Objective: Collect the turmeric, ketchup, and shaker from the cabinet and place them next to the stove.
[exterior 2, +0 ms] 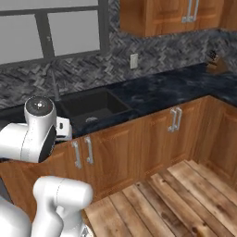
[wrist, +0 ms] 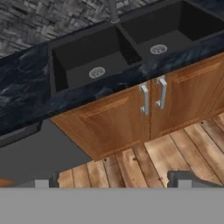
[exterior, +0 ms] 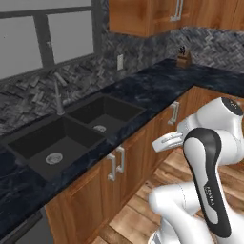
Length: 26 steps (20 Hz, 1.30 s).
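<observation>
The turmeric, the ketchup and the shaker are out of view, and so is the stove. A wall cabinet point(exterior: 143, 16) point(exterior 2: 162, 16) of orange-brown wood hangs at the top with its doors shut, above the dark countertop. My gripper point(wrist: 113, 181) is open and holds nothing; its two dark fingertips point(wrist: 43, 181) stand far apart. It points down at the base cupboard doors point(wrist: 144, 109) under the sink, well away from the counter and over the wooden floor.
A black double sink point(exterior: 71, 128) point(wrist: 100, 57) with a faucet point(exterior: 58, 97) is set in the dark countertop point(exterior: 157, 86). A knife block point(exterior: 183, 57) point(exterior 2: 214, 62) stands in the far corner. Wooden floor point(exterior 2: 176, 194) lies free to the right.
</observation>
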Tool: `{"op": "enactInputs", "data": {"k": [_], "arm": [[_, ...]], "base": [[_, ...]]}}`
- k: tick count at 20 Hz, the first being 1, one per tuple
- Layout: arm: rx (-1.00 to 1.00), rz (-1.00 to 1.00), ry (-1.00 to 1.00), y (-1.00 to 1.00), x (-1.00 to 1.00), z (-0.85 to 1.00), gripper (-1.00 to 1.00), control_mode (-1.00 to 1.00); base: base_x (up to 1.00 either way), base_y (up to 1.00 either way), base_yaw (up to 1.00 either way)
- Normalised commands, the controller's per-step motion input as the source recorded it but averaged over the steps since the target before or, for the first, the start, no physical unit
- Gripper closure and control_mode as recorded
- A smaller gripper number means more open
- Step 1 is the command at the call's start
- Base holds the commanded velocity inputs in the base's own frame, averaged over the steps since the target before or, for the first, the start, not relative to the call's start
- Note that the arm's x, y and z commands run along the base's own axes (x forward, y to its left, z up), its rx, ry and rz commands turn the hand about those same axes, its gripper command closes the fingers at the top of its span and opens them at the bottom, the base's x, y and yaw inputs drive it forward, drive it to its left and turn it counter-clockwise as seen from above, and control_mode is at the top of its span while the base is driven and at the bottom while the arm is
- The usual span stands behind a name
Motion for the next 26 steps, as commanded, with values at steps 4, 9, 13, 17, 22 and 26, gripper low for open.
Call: {"op": "enactInputs", "data": {"k": [4, 9, 13, 17, 22, 26], "arm": [[0.00, 0.00, 0.00, 0.00, 0.00, 0.00, -1.00, 1.00], [0.00, 0.00, 0.00, 0.00, 0.00, 0.00, -1.00, 1.00], [0.00, 0.00, 0.00, 0.00, 0.00, 0.00, -1.00, 1.00], [0.00, 0.00, 0.00, 0.00, 0.00, 0.00, -1.00, 1.00], [0.00, 0.00, 0.00, 0.00, 0.00, 0.00, -1.00, 1.00], [0.00, 0.00, 0.00, 0.00, 0.00, 0.00, -1.00, 1.00]], "base": [[-0.95, 0.53, 0.26], [-0.87, 0.54, 0.28], [-0.78, 0.63, 0.30], [-0.76, 0.69, 0.31], [-0.76, 0.75, 0.30], [-0.84, 0.63, 0.29]]}}
